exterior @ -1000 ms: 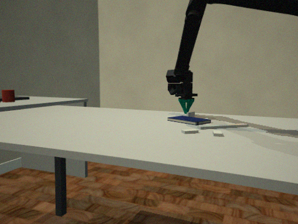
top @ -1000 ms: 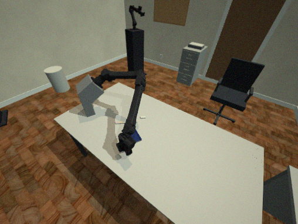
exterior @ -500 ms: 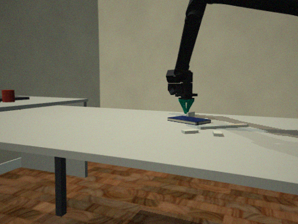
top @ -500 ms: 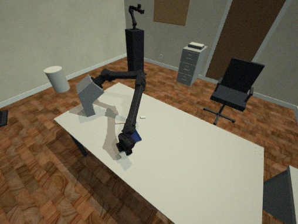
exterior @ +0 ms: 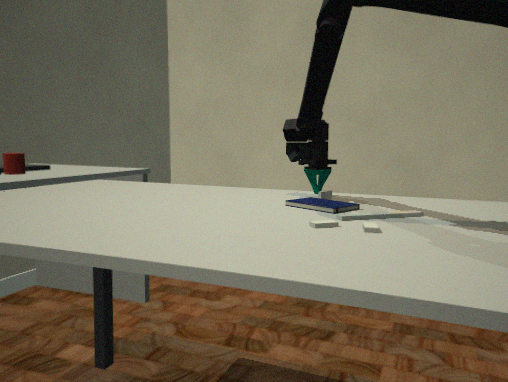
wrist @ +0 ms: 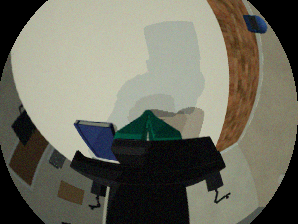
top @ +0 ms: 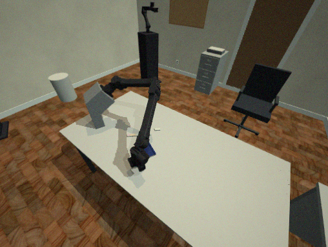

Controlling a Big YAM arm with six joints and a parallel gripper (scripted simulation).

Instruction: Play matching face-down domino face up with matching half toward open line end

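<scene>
My gripper point(exterior: 317, 187) point(wrist: 147, 113) has green fingers, shut to a point with nothing between them. It hangs just above the white table point(exterior: 150, 225) point(top: 210, 181), over the far edge of a flat dark blue slab point(exterior: 322, 204) point(top: 150, 150) point(wrist: 97, 137). A small pale domino point(exterior: 326, 194) lies right behind the fingertips. Two more pale dominoes point(exterior: 323, 223) point(exterior: 371, 227) lie in front of the slab, apart from each other. A long thin pale strip, the line point(exterior: 380, 215), lies to the right of the slab. One of the two dominoes in front of the slab lies beyond the arm in the top view.
The arm's grey base block point(top: 97, 103) stands at the table's far left corner. A white cylinder point(top: 62, 86) stands beyond it. An office chair point(top: 258, 97) and a filing cabinet point(top: 210, 71) are off the table. A side table holds a red cup point(exterior: 14, 163).
</scene>
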